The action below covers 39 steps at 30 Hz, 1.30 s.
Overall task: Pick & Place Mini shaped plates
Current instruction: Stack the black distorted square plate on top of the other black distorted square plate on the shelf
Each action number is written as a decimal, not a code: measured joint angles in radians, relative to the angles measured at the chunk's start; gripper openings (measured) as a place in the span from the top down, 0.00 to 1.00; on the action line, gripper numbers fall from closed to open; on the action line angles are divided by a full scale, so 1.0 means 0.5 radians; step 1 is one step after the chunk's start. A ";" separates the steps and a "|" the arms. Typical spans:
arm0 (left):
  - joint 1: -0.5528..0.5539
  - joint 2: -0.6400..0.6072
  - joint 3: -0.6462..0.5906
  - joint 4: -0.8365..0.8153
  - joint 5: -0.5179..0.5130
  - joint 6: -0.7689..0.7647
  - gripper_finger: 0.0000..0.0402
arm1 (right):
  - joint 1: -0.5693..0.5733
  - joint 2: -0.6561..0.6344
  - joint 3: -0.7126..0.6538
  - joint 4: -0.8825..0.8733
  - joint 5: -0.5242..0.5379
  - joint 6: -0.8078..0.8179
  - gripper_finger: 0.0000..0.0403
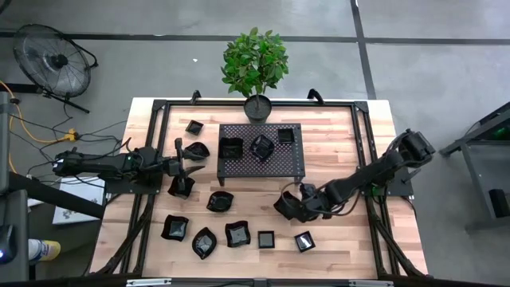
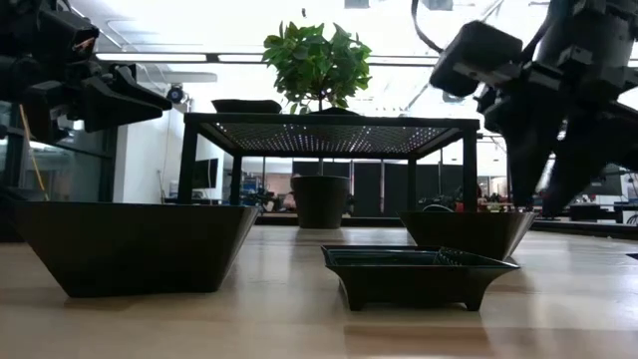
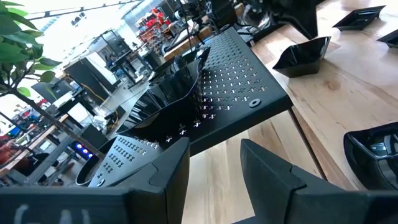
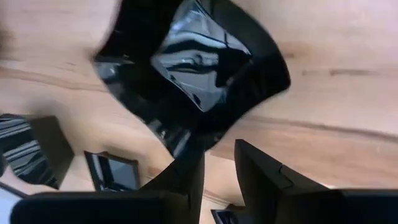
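Right wrist view: the right gripper [image 4: 217,171] has its jaws slightly spread, with the rim of a glossy black wavy-edged dish [image 4: 193,68] at the gap; whether they grip it cannot be told. In the high view this dish [image 1: 288,203] sits on the table [image 1: 366,151], near the rack's front right leg. The left gripper [image 1: 185,157] hangs left of the rack with jaws spread, holding nothing, a dish [image 1: 198,150] just beside it. The perforated rack [image 1: 295,163] carries three dishes [image 1: 262,147]. A potted plant [image 1: 256,68] stands behind the rack. Further dishes [image 1: 237,233], square and leaf-shaped, lie scattered along the front of the table.
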 joint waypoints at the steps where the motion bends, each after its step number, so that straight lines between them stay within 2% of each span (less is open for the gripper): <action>1: 0.000 0.000 0.000 0.000 0.000 0.000 0.65 | 0.000 0.014 0.000 0.004 -0.031 0.027 0.80; 22: 0.000 0.000 0.000 0.000 0.000 0.000 0.65 | -0.099 0.028 0.003 0.003 -0.064 0.087 0.85; 32: 0.000 0.000 0.000 0.000 0.000 0.000 0.65 | -0.121 0.064 0.004 0.008 -0.063 0.032 0.91; 39: 0.000 0.000 0.000 0.000 0.000 -0.001 0.65 | -0.122 0.064 0.004 0.009 -0.033 -0.012 0.99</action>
